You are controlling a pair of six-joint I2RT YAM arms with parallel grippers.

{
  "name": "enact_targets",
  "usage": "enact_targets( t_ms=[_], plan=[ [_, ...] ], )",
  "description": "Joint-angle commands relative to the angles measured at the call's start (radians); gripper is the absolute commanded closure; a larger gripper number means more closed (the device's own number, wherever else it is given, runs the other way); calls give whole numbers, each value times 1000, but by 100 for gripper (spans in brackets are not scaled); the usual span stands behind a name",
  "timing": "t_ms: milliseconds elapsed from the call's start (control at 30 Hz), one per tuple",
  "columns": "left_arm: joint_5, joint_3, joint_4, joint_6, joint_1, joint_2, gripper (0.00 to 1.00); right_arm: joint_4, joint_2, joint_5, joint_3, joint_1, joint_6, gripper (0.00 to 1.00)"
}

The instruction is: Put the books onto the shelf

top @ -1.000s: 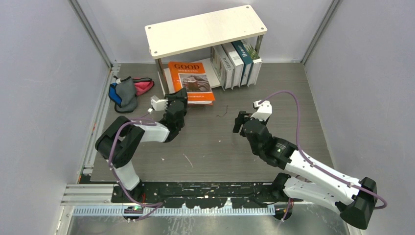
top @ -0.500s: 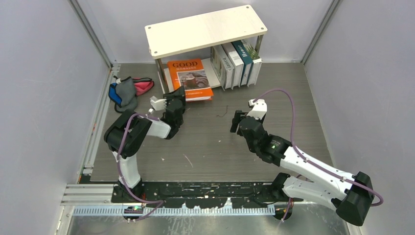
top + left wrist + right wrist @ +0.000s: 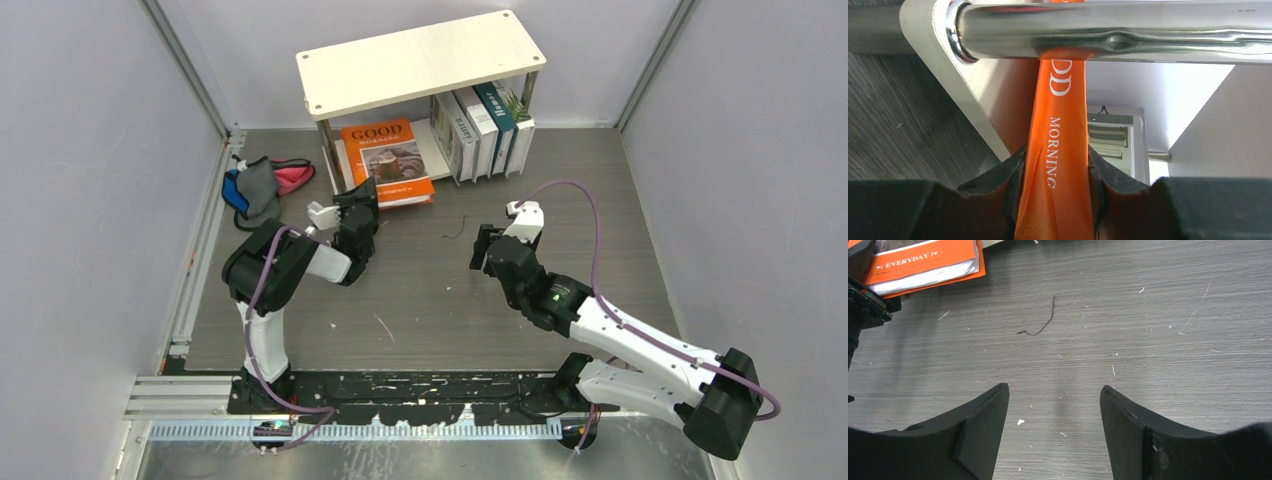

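Observation:
The orange "GOOD MORNING" book (image 3: pixel 388 158) lies flat, its far part on the lower board of the cream shelf (image 3: pixel 420 58) and its near end sticking out over the table. My left gripper (image 3: pixel 360 202) is shut on the book's near left edge. In the left wrist view the orange spine (image 3: pixel 1058 150) is squeezed between both fingers, with a silver shelf post (image 3: pixel 1113 30) across the top. Several other books (image 3: pixel 482 130) stand upright on the lower tier at the right. My right gripper (image 3: pixel 487 250) hovers open over bare table (image 3: pixel 1054 390), holding nothing.
A blue, grey and pink cloth bundle (image 3: pixel 262 185) lies at the table's left edge. A thin black thread (image 3: pixel 1040 320) lies on the wood between the arms. The orange book's corner (image 3: pixel 923 262) shows at the top left of the right wrist view. Grey walls enclose the table.
The orange book has slid a little farther under the shelf's top board, pushed by my left gripper. My right arm has shifted slightly left and stayed open.

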Motion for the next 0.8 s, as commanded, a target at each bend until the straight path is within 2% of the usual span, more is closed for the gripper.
enact_targets(
  t_ms=[0, 167, 200, 267, 433, 767],
  plan=[
    [-26, 23, 103, -16, 7, 15, 60, 16, -12, 3, 44, -6, -12, 28],
    [-24, 24, 113, -5, 7, 18, 49, 8, -15, 1, 46, -8, -15, 28],
    [-21, 22, 114, -3, 6, 16, 37, 8, -15, 0, 46, -8, -15, 28],
    [-16, 20, 117, 3, 6, 15, 21, 7, -15, -2, 49, -8, -15, 28],
    [-10, 8, 118, 13, 6, 5, 10, 7, -14, -6, 56, -7, -16, 28],
    [6, -45, 119, 33, 5, -32, 8, 8, -24, -16, 58, -7, -24, 28]
  ],
)
